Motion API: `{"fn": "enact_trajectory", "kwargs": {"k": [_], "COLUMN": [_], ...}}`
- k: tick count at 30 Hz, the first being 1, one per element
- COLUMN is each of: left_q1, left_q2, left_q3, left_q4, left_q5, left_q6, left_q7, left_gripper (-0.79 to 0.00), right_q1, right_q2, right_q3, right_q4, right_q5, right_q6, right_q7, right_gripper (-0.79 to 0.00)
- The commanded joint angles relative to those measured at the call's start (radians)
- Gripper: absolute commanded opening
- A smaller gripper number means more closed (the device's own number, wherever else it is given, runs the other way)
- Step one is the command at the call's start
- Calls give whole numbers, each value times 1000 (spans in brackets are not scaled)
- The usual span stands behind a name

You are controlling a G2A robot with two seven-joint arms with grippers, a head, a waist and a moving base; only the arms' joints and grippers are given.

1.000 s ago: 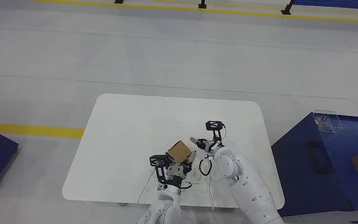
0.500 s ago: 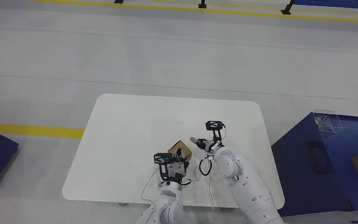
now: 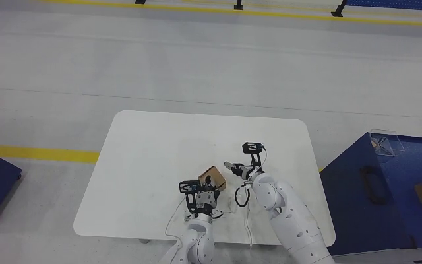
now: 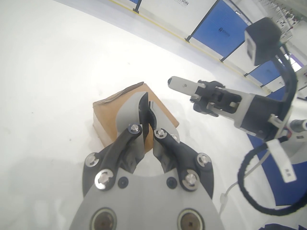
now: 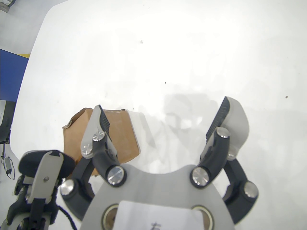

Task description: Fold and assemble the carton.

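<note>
A small brown carton (image 3: 213,177) sits on the white table (image 3: 151,145) near its front edge, with a ragged flap edge on its far side. My left gripper (image 4: 144,104) is shut, its tips resting over the carton's top (image 4: 108,118); I cannot tell whether any cardboard is pinched between the pads. My right gripper (image 5: 163,107) is open just to the right of the carton (image 5: 123,132) and holds nothing. Seen from the left wrist, the right gripper (image 4: 176,84) hovers a short gap beside the carton. From above, the left gripper (image 3: 200,191) is in front of the carton and the right gripper (image 3: 230,165) behind-right.
The table's far and left parts are bare. A blue cabinet (image 3: 376,191) stands off the table's right edge. Cables (image 3: 247,218) trail from the arms over the front edge.
The carton has stayed in about the same place on the table. The left gripper has come down and shut. The right arm has kept still.
</note>
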Motion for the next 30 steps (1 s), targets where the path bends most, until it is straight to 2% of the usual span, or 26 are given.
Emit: {"fn": "enact_trajectory", "kwargs": {"k": [1, 4, 8, 13, 21, 22, 23, 24, 26, 27, 30], "left_q1": [5, 20, 4, 11, 80, 96, 109, 121, 127, 125, 127], "left_q2": [-2, -3, -2, -14, -10, -10, -10, -11, -11, -11, -11], "left_q3": [1, -5, -2, 9, 6, 6, 7, 9, 10, 10, 10], "left_q4": [-14, -40, 0, -59, -176, -194, -206, -211, -210, -212, -210], "left_q5": [-14, -39, 13, -29, -26, -47, -69, -96, -114, -106, -116], "left_q6": [-23, -41, 6, -40, -130, -151, -172, -190, -199, -198, -200], "left_q7": [11, 21, -29, 59, 189, 195, 185, 167, 155, 160, 154], "left_gripper": [-785, -785, -785, -785, -785, -683, -619, 0, 0, -697, -491], "right_q1": [0, 0, 0, 0, 0, 0, 0, 0, 0, 0, 0], "right_q2": [0, 0, 0, 0, 0, 0, 0, 0, 0, 0, 0], "right_q3": [0, 0, 0, 0, 0, 0, 0, 0, 0, 0, 0], "right_q4": [0, 0, 0, 0, 0, 0, 0, 0, 0, 0, 0], "right_q5": [0, 0, 0, 0, 0, 0, 0, 0, 0, 0, 0], "right_q6": [0, 0, 0, 0, 0, 0, 0, 0, 0, 0, 0], "right_q7": [0, 0, 0, 0, 0, 0, 0, 0, 0, 0, 0], "right_gripper": [0, 0, 0, 0, 0, 0, 0, 0, 0, -1, 0]}}
